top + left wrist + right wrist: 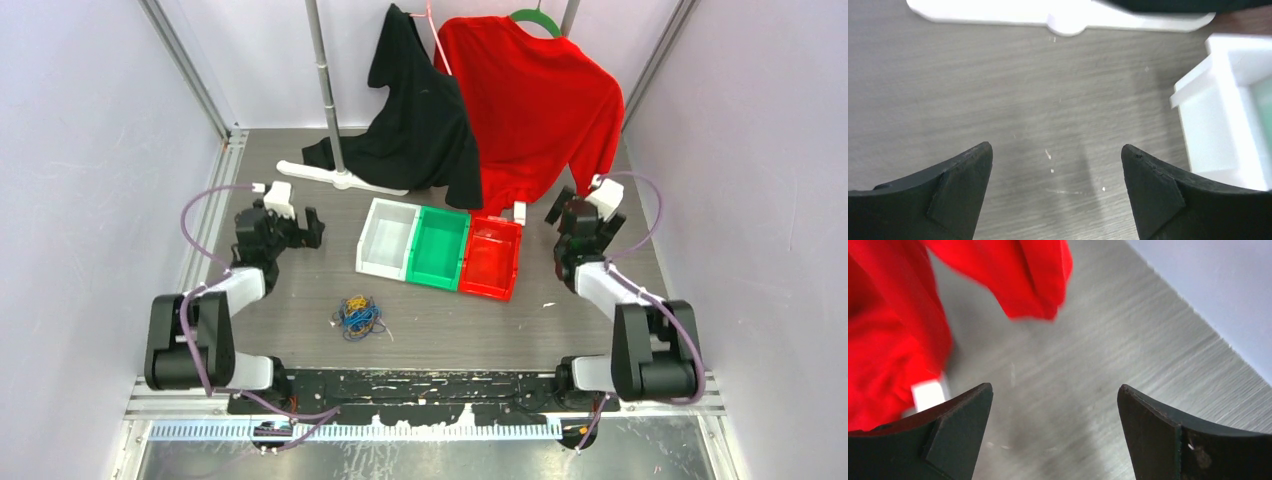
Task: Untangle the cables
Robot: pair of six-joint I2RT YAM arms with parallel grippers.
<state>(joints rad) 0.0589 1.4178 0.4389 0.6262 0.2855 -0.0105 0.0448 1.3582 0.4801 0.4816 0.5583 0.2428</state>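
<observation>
The cables (358, 316) lie as a small tangle of yellow-orange, blue and dark strands on the grey table, near the front middle, seen only in the top view. My left gripper (312, 228) is open and empty at the left, well behind the tangle; in the left wrist view the gripper (1057, 152) hovers over bare table. My right gripper (562, 212) is open and empty at the far right by the red shirt; in the right wrist view the gripper (1055, 392) is over bare table.
Three bins stand in a row behind the tangle: white (388, 238), green (438, 248), red (491, 258). The white bin also shows in the left wrist view (1228, 115). A black shirt (420, 110) and a red shirt (535, 100) hang on a rack with a white base (330, 175).
</observation>
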